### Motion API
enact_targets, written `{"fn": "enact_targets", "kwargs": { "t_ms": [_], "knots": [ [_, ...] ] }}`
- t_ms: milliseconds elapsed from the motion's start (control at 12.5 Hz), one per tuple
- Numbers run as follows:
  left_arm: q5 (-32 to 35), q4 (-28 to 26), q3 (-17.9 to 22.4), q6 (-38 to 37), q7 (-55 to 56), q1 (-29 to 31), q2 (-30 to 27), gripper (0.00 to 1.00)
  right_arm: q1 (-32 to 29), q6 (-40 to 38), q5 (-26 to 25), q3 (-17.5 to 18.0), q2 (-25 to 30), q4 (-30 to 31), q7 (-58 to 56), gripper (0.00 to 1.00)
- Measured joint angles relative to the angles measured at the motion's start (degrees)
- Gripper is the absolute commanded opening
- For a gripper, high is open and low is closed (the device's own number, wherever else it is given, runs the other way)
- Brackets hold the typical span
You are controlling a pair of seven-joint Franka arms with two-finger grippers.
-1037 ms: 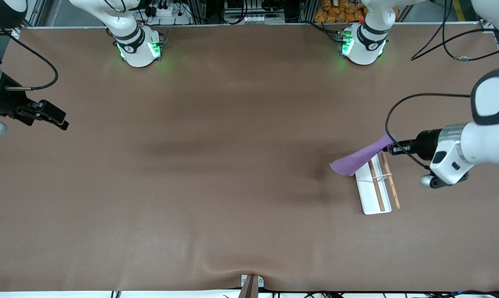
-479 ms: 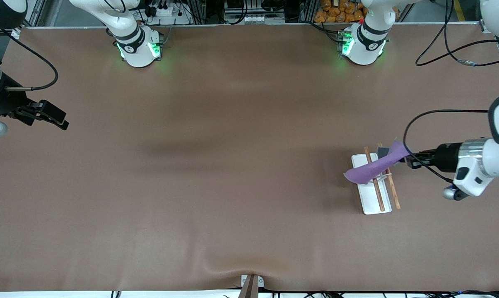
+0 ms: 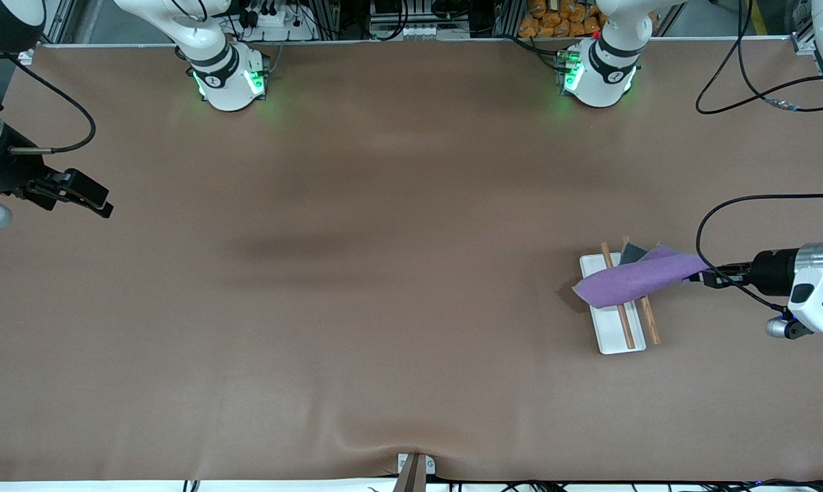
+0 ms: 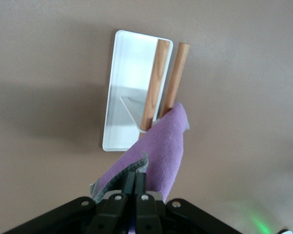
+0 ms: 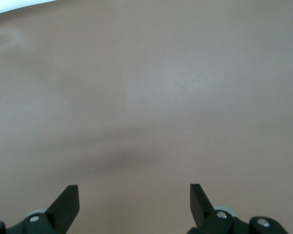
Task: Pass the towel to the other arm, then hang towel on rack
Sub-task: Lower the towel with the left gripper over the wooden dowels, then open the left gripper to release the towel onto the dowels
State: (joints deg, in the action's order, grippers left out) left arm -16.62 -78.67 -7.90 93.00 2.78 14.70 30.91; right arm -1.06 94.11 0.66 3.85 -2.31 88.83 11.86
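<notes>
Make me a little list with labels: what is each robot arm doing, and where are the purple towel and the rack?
towel: purple towel, lying across the rack's two wooden rods, one end pinched by the left pincer
rack: rack, white base with two brown rods, on the table toward the left arm's end
left pincer: left pincer, shut on the towel's end, beside the rack
right pincer: right pincer, open, holding nothing, waiting over the right arm's end of the table
table: brown table
</notes>
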Motion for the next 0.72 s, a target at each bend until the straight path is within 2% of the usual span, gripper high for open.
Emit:
{"fn": "enact_targets", "kwargs": {
  "t_ms": [638,718],
  "knots": [
    [0.25,-0.04,0.04,2.05,-3.15,1.82,1.68,0.00,0.00,0.00,-0.09,-0.06,-0.04,0.00,0.00,1.00],
    [0.25,-0.07,0.04,2.05,-3.24,2.00,2.14,0.04,0.00,0.00,-0.11,-0.06,-0.04,0.00,0.00,1.00]
  ]
}}
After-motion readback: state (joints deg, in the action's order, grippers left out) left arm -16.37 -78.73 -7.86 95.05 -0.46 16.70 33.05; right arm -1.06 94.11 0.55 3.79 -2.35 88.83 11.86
